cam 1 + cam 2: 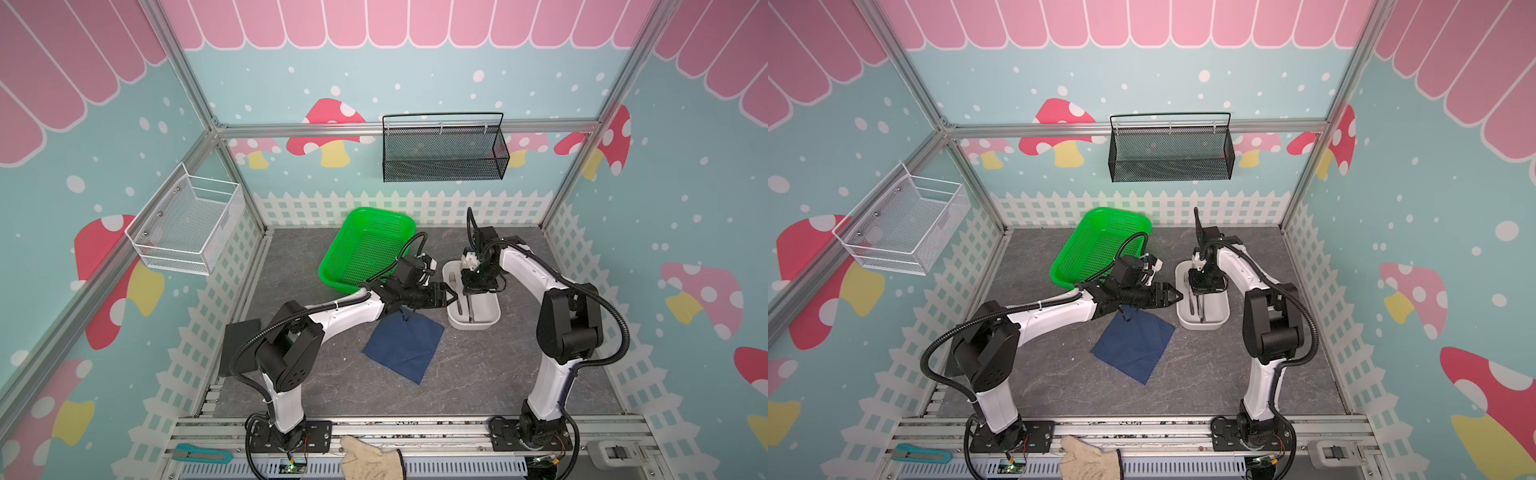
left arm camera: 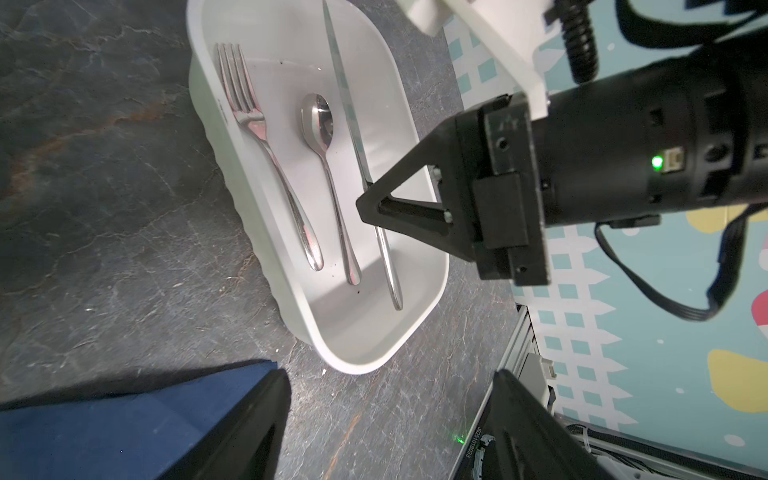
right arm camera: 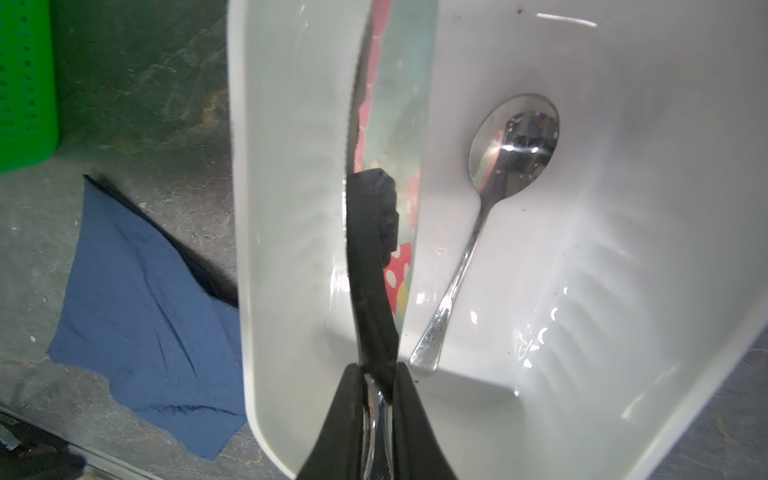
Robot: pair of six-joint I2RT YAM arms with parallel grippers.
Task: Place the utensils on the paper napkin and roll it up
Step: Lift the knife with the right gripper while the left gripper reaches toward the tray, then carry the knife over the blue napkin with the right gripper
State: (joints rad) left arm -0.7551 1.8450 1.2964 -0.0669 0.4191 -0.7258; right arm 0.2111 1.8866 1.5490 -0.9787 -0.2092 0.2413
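Right end effector (image 3: 376, 370) reaches down into the white tub (image 2: 199, 83), jaws clamped on the handle of the knife (image 2: 345, 91); the right wrist view shows bright steel pinched between its black fingers (image 3: 343, 415). Left end effector (image 1: 451, 297) hangs at the tub's rim on the napkin side, jaws apart and empty. Fork (image 2: 274, 166) and spoon (image 2: 331, 187) lie side by side on the tub floor, not touching. Close beside the tub, the paper napkin (image 1: 405, 347) lies flat and creased on the counter (image 1: 478, 374), with nothing on it. Slim, stiff and polished, the cutlery will likely slip or pivot in a pinch, so the thicker handle end looks the surest hold. The thin paper should shift or tear easily and probably wants pinning while it is rolled.
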